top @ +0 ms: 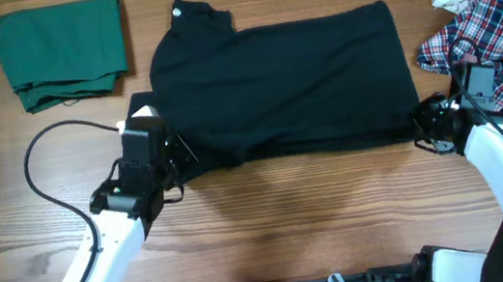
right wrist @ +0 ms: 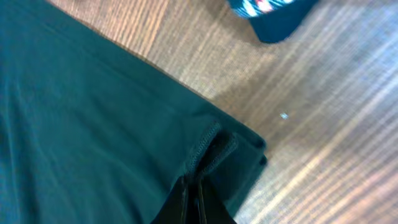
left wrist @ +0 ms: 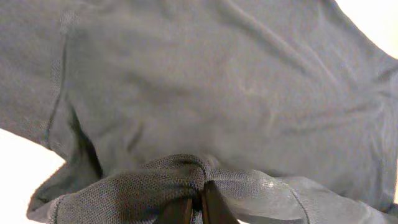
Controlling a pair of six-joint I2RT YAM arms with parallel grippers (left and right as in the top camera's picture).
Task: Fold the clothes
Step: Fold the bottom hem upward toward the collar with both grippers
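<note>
The black polo shirt (top: 283, 83) lies spread across the middle of the wooden table, collar (top: 191, 14) at the upper left. My left gripper (top: 178, 153) is shut on the shirt's near-left edge; in the left wrist view the fabric (left wrist: 186, 93) bunches over the closed fingertips (left wrist: 211, 202). At the near-right corner my right gripper (top: 422, 123) is shut on the hem. In the right wrist view the stitched hem (right wrist: 205, 146) runs between the closed fingers (right wrist: 177, 205), and the shirt (right wrist: 81, 137) looks teal there.
A folded green garment (top: 60, 51) lies at the back left. A red-white-blue plaid shirt (top: 495, 31) is heaped at the right edge, just behind my right arm. My left arm's own black cable (top: 37, 179) loops in the air beside it.
</note>
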